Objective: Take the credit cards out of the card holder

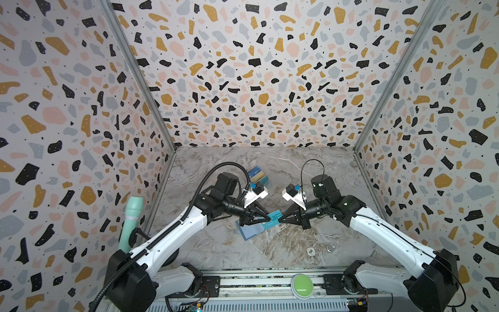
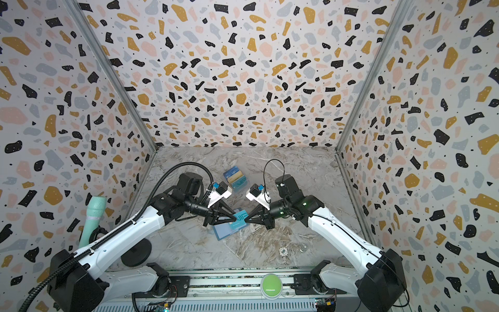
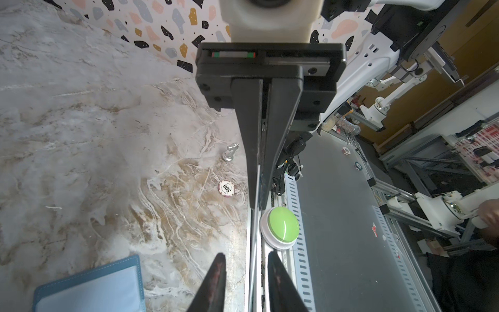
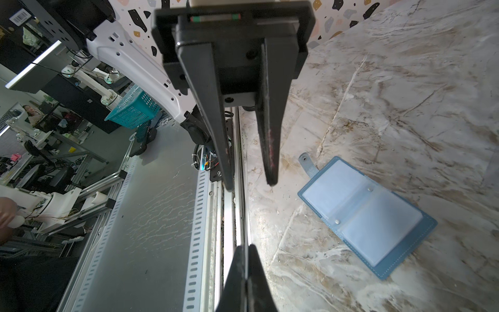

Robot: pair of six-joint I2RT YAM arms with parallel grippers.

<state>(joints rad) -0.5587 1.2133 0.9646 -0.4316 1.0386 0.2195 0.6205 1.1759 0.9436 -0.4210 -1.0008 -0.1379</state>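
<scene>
Teal plastic with pale lettering is hanging between my two tools: the teal card is being carried clear of the marble table. My right gripper is clamping one short end of it. In the right wrist view both of its jaws are pressing flat against the card, seen edge-on.

My left gripper is meeting the right one tip to tip and is straddling the card's opposite end. Its fingers are standing apart, with a gap showing on either side of the card's edge, so I am recording it as spread around the card and not gripping it.

Under the two tips, slightly to my left gripper's side, the card holder is lying flat and opened out on the table. Its clear sleeve pages are facing up and its strap tab is sticking out from one end.

Beyond my left gripper, on the far side of its wrist camera, more cards are standing in stepped tiers. I am seeing a dark blue card at the back and a yellow-tan card in front of it. A second teal card is standing nearest my tool, partly hidden by the camera.

Well back from my right gripper, toward its arm's base, a poker chip and a silver chess piece are sitting near each other on the table.
</scene>
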